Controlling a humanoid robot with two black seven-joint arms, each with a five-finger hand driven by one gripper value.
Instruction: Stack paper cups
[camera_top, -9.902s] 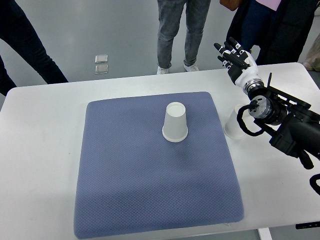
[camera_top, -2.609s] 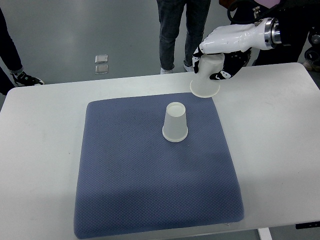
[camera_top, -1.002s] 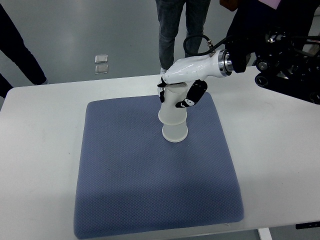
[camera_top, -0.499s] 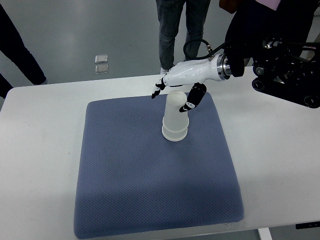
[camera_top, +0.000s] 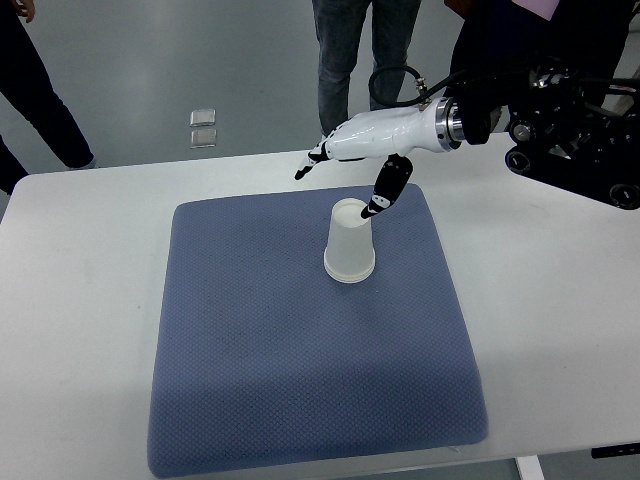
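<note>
Two white paper cups (camera_top: 349, 243) stand upside down, one over the other, as a single stack near the middle of the blue mat (camera_top: 300, 340). My right hand (camera_top: 345, 165) hovers just above and behind the stack, white with black fingertips. Its fingers are spread, the thumb pointing down beside the top of the stack, and it holds nothing. The right arm reaches in from the upper right. My left arm does not show.
The mat lies on a white table (camera_top: 80, 300). Several people stand behind the far edge; legs (camera_top: 362, 60) are right behind my hand. Two small square tiles (camera_top: 203, 127) lie on the floor beyond the table.
My right hand carried the second cup over, set it on the first, then let go. The fingers have opened and the hand has lifted slightly up and back.
</note>
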